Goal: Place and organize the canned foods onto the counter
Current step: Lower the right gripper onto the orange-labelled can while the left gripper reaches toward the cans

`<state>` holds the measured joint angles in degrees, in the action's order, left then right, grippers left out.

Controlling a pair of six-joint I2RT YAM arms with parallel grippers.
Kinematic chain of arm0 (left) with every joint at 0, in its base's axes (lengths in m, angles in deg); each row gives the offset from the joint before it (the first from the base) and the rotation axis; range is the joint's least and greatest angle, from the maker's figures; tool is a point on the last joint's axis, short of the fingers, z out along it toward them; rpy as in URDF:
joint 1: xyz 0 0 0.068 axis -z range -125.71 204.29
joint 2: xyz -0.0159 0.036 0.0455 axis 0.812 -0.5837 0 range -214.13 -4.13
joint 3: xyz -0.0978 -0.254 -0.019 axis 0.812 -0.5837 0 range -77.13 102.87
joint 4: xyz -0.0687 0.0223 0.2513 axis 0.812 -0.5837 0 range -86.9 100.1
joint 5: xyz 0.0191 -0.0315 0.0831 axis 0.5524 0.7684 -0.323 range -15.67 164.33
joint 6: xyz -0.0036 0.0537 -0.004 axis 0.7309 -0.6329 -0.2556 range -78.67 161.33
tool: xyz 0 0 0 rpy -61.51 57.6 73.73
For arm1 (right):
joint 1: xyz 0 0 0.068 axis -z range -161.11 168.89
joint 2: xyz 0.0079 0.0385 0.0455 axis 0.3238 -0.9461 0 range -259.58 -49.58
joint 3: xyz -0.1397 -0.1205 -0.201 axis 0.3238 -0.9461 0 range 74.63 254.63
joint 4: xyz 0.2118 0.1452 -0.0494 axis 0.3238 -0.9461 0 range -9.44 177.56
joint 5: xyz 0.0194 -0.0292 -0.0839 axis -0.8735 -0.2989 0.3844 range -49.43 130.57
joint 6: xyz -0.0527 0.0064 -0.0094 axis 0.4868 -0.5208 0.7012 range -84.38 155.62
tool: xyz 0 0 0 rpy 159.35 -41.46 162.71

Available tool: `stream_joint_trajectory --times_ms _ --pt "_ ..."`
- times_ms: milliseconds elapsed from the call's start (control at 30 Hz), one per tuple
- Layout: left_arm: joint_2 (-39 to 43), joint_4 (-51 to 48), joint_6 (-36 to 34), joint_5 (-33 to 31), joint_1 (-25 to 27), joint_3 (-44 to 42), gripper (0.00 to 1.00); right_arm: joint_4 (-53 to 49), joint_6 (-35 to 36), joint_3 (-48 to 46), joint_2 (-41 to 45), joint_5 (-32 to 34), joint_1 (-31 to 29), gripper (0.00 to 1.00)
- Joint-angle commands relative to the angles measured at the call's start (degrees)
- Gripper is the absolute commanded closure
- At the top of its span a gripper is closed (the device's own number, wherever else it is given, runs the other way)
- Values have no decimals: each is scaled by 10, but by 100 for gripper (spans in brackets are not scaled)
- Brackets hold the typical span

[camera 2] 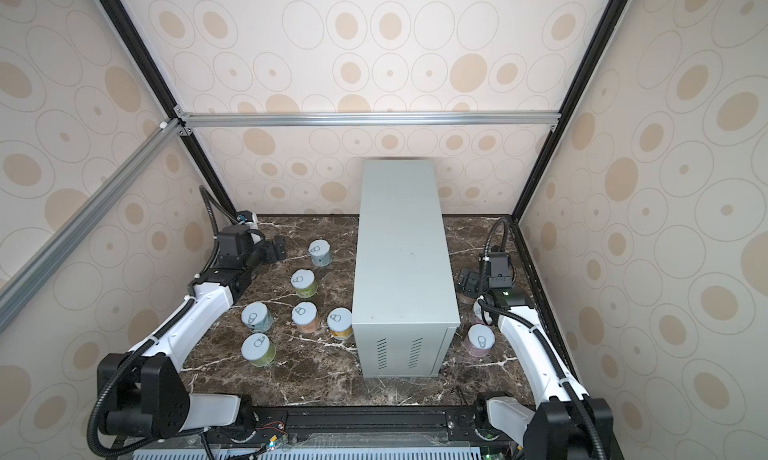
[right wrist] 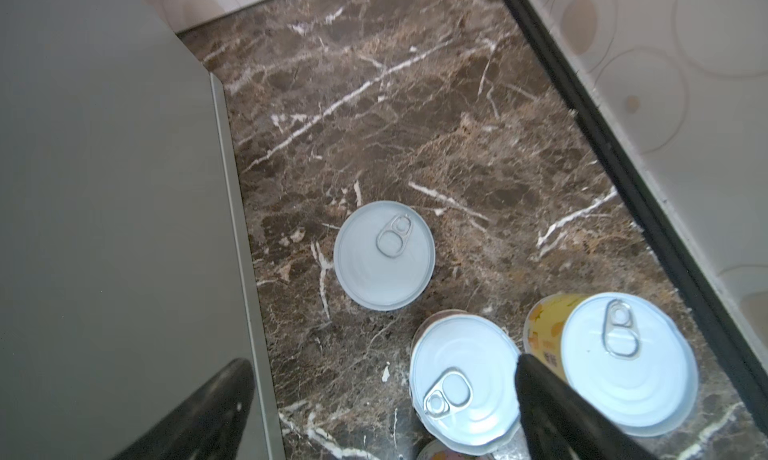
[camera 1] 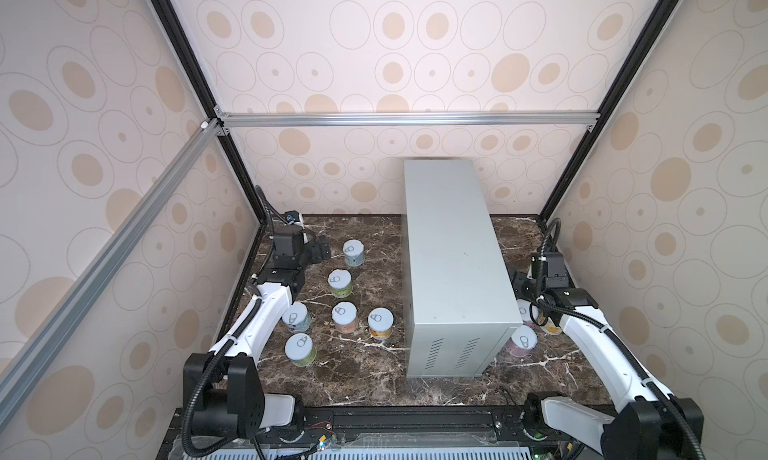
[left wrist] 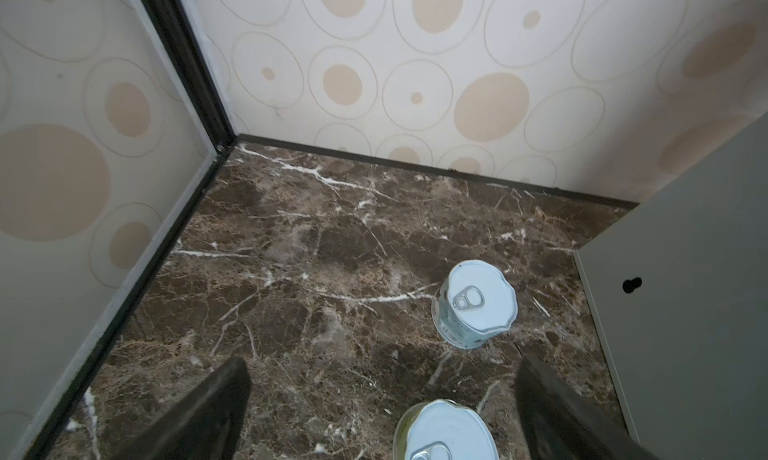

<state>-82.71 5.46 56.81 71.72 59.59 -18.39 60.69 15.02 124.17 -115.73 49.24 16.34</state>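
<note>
Six short cylindrical cans with silvery pull-tab lids (camera 1: pixel 345 314) stand upright on the dark brown white-veined marble surface (camera 1: pixel 365 379), on the same side as the left gripper (camera 1: pixel 320 250). None sits yet on the tall light-grey metal counter (camera 1: pixel 453 250) between the two grippers. The left gripper's jaws are wide and empty. A pale-blue-labelled can (left wrist: pixel 476 304) stands just ahead of it, and a green-labelled can (left wrist: pixel 446 433) sits closer in beneath it. The right gripper (right wrist: pixel 382 362), equally wide and empty, hovers over a silver-lidded can (right wrist: pixel 463 383) close beside a yellow-labelled can (right wrist: pixel 627 362). The first pickup looks due. It would go best by straddling one can squarely and descending so neither finger clips a neighbour. The lone can (right wrist: pixel 384 254) just ahead of the right gripper seems the safest start.
</note>
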Motion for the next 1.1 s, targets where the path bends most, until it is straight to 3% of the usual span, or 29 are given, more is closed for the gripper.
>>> stream_joint_trajectory --times_ms 0,300,667,1067 --pt "-18 -73 9 1 22 44 1 -14 -12 5 -28 -24 6 0" --pt "0 -71 24 -73 99 -26 1 2 -13 22 -109 -52 39 0" --pt "19 -39 54 -54 108 -48 1 10 -4 80 -217 -54 44 0" --pt "13 -13 67 -40 109 -67 1 16 4 95 -289 -61 43 7"
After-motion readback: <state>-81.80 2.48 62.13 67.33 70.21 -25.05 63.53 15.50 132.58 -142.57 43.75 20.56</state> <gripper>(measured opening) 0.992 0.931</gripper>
